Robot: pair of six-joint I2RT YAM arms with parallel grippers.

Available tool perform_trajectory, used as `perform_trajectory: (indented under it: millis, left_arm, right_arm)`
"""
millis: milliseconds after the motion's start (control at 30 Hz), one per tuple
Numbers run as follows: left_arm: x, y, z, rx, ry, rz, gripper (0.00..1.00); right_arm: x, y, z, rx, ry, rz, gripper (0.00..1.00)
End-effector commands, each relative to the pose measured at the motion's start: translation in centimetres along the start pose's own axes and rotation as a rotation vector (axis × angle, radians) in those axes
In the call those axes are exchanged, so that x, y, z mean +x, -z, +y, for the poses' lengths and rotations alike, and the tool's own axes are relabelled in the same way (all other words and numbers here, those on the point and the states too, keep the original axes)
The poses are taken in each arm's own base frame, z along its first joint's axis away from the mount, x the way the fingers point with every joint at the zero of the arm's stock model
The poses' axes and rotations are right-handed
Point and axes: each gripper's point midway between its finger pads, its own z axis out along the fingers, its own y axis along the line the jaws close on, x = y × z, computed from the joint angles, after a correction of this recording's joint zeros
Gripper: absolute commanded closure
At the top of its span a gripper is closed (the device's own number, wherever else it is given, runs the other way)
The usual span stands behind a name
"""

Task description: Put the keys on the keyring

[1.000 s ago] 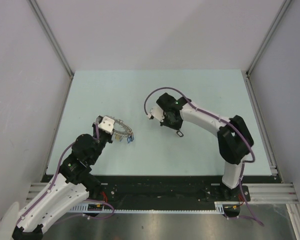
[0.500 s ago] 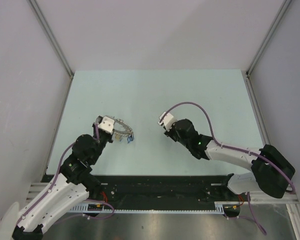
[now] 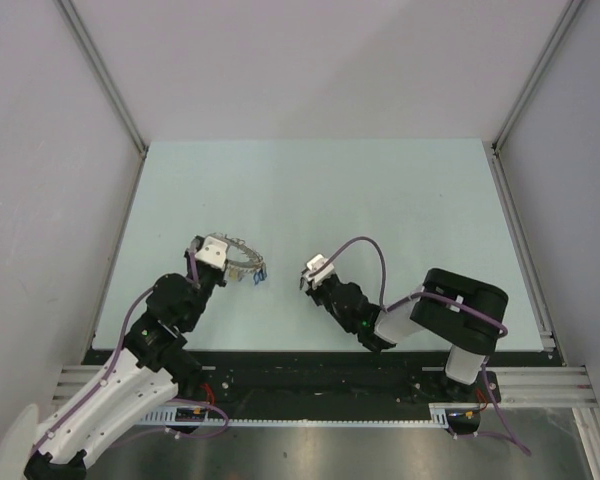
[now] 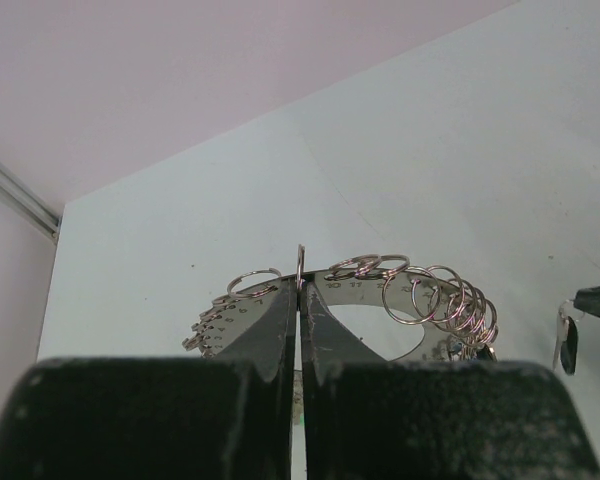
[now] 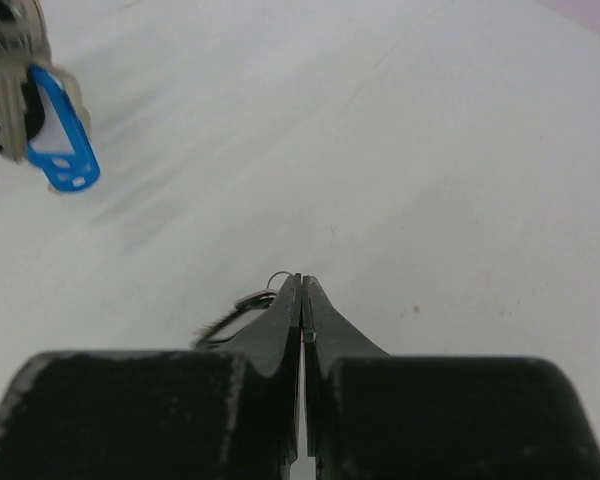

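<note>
Holding the keyring [image 4: 365, 287]: left gripper [image 4: 300, 288], jaws pressed together on the ring's near edge, with a thin wire loop standing upright between the tips.
Keyring place: over the pale table [image 3: 380, 190], at the end of the left arm; it is held clear of the surface.
Small split rings [image 4: 450, 305]: bunched along the keyring's right-hand curve, overlapping one another.
Blue-tagged key [image 5: 62, 135]: hangs with silver keys from the keyring's side nearest the right arm.
Right gripper [image 5: 301, 288]: to the right of the keyring and apart from it, jaws fully together, a small wire loop peeking out at the tips.
Dark key [image 4: 568, 343]: hangs just under the right gripper's tip, right of the keyring and not touching it.
</note>
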Motion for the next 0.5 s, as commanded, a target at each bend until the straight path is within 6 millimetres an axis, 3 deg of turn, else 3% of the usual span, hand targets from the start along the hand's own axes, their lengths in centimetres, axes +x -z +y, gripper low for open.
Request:
perform_trajectory:
  millis: [0,100,367,467]
  left_arm:
    - [-3.3,0.0,1.6,-0.070,0.047,-0.123,0.98]
    - [-3.2,-0.1,1.5,-0.068,0.044,-0.121,0.98]
    - [-3.4,0.1,1.7,-0.075,0.045,-0.134,0.98]
    - [-3.5,0.1,1.7,-0.075,0.049,-0.140,0.98]
  right_arm:
    - [-1.2,1.6,-2.0,0.149,-0.150,-0.143,1.00]
    - [1.2,2.9,-2.1,0.146,-0.175,-0.097,1.00]
    - [5.2,6.2,-2.0,0.158,-0.200,-0.010,1.00]
    - [5.7,7.1,-2.4,0.183,-0.204,0.001,0.89]
